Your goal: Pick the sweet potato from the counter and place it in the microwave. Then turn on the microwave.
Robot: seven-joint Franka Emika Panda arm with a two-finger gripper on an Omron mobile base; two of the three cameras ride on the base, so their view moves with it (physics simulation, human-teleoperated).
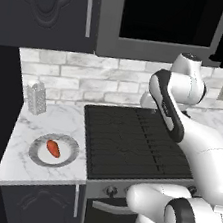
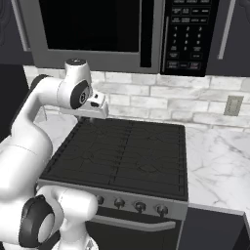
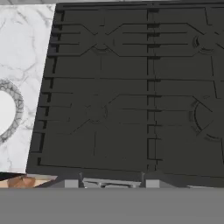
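Closest to you in both base views is the white arm, which rises from the bottom of the picture and bends over the black stovetop. You see its hand near the back left corner of the stovetop, in front of the brick wall. The fingers themselves are hidden behind the wrist, and in the hand view only two small grey tips show at the bottom edge, standing apart from each other with nothing visible between them. If they are fully spread or half closed, you cannot tell from these pictures.

You find the sweet potato on a round grey-rimmed plate, which stands on the worktop at the left of the stovetop, near the front edge. It lies well apart from the hand. Behind the plate, close to the wall, stands a metal grater. In the hand view, one part of the plate rim shows at the left edge, on the marble.

Above the stovetop hangs the microwave. Its dark glass door is closed, and the black button panel is at its right side. On the wall at the right you see a socket.
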